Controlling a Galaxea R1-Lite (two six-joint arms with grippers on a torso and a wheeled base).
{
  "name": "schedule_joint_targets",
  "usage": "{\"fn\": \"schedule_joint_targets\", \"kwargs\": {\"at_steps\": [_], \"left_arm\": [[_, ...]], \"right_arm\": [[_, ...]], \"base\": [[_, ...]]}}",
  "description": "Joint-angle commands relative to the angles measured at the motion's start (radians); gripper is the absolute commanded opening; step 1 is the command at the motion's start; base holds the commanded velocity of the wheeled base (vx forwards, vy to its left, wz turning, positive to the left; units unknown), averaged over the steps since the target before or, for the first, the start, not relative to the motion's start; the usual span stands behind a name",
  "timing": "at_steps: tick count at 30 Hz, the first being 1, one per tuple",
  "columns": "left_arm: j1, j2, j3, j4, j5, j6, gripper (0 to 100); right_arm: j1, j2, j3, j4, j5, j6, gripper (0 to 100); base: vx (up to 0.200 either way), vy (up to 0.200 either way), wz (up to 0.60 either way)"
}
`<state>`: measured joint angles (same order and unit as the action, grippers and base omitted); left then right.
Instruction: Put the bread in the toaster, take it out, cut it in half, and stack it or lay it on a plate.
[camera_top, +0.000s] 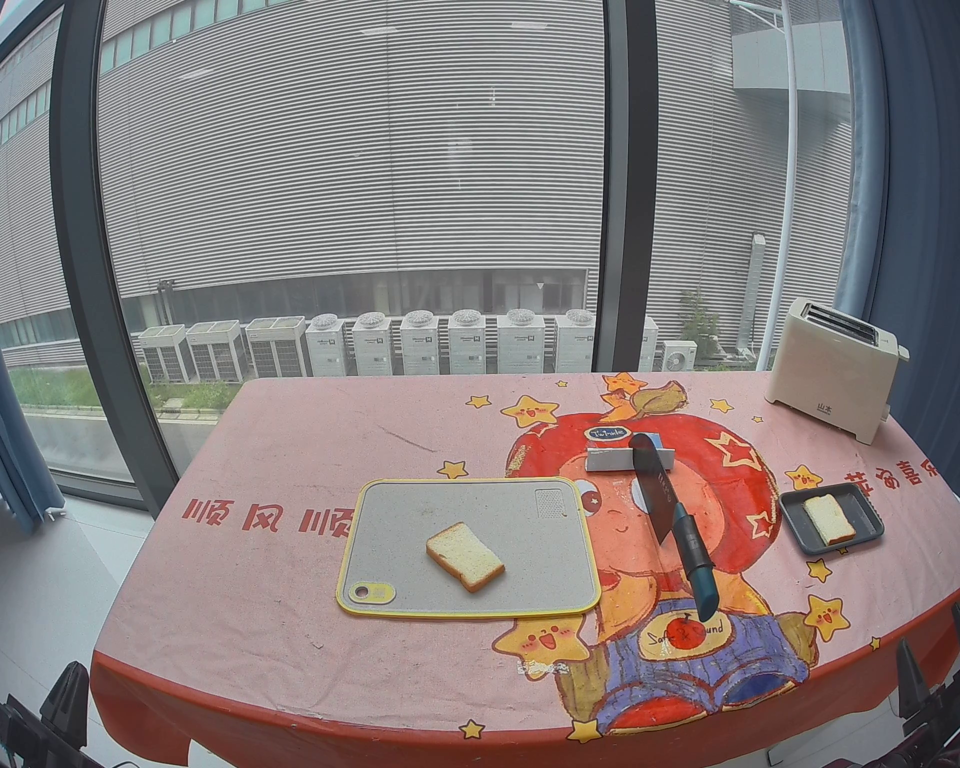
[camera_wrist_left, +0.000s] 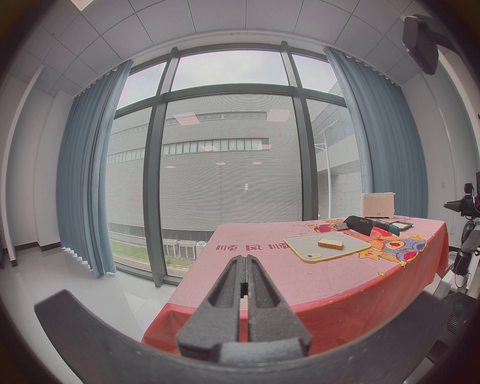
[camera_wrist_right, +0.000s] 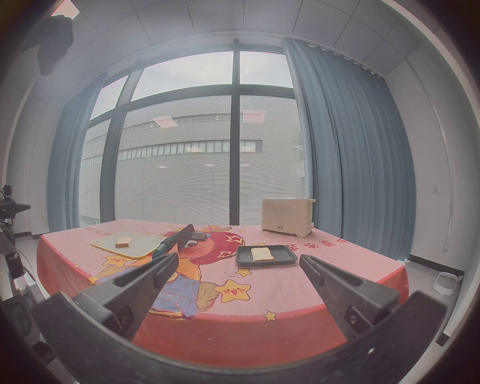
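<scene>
One piece of bread (camera_top: 465, 556) lies on the grey cutting board (camera_top: 400, 520) (camera_wrist_left: 305, 243) near the table's middle. A second piece of bread (camera_top: 829, 519) (camera_wrist_right: 262, 254) lies on the small dark plate (camera_top: 800, 520) (camera_wrist_right: 245, 257) at the right. The cream toaster (camera_top: 836, 368) (camera_wrist_right: 287, 216) (camera_wrist_left: 377, 205) stands at the far right corner, its slots empty. A dark knife (camera_top: 672, 515) (camera_wrist_right: 172, 241) rests with its blade on a grey holder (camera_top: 610, 459). My left gripper (camera_wrist_left: 245, 272) is shut, low and off the table's left front. My right gripper (camera_wrist_right: 237, 267) is open, held before the table's right front edge.
The pink printed tablecloth (camera_top: 300, 620) covers a rectangular table in front of tall windows. Blue curtains (camera_top: 905, 200) hang at the right behind the toaster. Bare cloth lies left of the cutting board and along the front edge.
</scene>
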<state>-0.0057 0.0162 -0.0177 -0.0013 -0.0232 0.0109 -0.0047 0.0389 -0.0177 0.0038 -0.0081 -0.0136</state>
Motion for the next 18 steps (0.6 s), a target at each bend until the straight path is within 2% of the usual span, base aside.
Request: {"fn": "schedule_joint_targets", "kwargs": {"at_steps": [1,8,18], "left_arm": [[0.000,-0.016,0.018,0.000,0.000,0.000,0],[0.000,-0.016,0.018,0.000,0.000,0.000,0],[0.001,-0.016,0.018,0.000,0.000,0.000,0]], "right_arm": [[0.006,-0.039,0.018,-0.001,0.003,-0.003,100],[0.005,-0.039,0.018,0.001,0.019,0.001,100],[0.005,-0.039,0.018,-0.001,0.019,0.003,100]], "base": [[0.000,0.000,0.00],[0.000,0.000,0.00],[0.000,0.000,0.00]]}}
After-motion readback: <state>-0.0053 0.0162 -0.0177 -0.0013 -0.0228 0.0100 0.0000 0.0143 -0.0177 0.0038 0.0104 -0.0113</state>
